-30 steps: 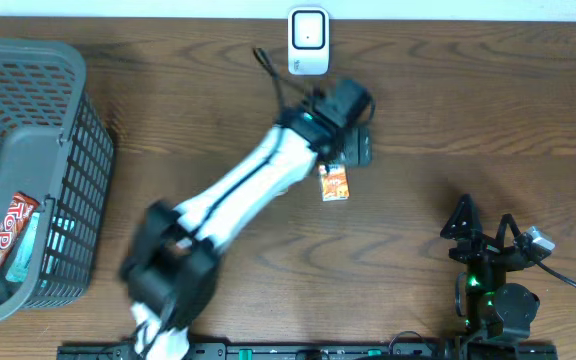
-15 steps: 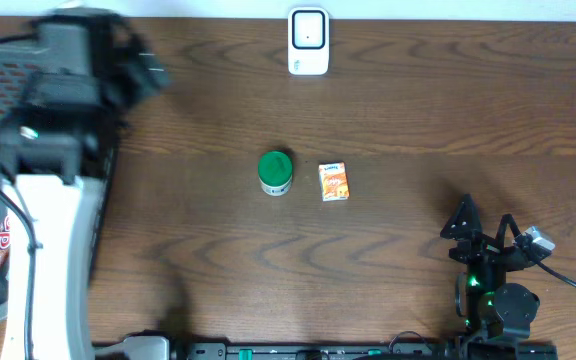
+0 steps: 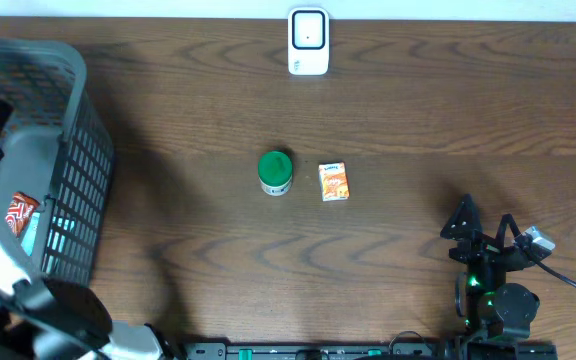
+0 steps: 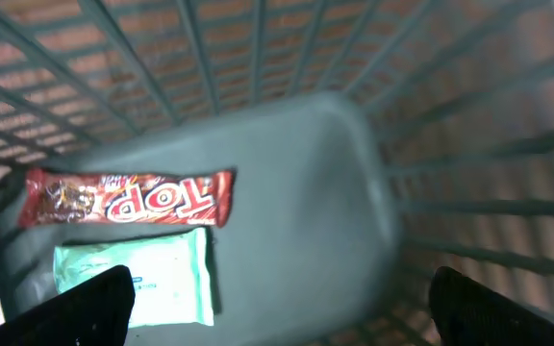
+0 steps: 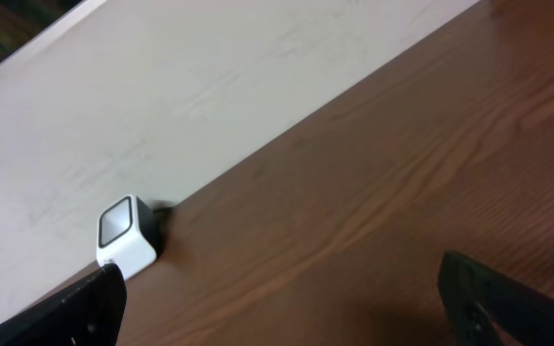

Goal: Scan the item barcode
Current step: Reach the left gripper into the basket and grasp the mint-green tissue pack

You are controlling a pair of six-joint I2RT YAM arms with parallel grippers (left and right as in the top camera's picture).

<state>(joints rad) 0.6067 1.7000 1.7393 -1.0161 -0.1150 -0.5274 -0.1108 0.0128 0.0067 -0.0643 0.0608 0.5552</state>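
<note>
Left tool point(image 4: 277, 312) is hovering open over the basket point(image 4: 306, 183) at the tabletop's left edge, which is holding a red candy bar point(image 4: 128, 199) and a green packet point(image 4: 133, 284). The right tool point(image 5: 282, 298) is gaping too.

Red candy bar wrapper point(image 4: 128, 199) — "TOP", upside down, other print unreadable

One each: basket point(image 3: 78, 190), scanner point(image 3: 308, 42), green jar point(image 3: 275, 171), orange box point(image 3: 334, 182), candy bar point(image 4: 128, 199), pale packet point(image 4: 133, 279)
</note>
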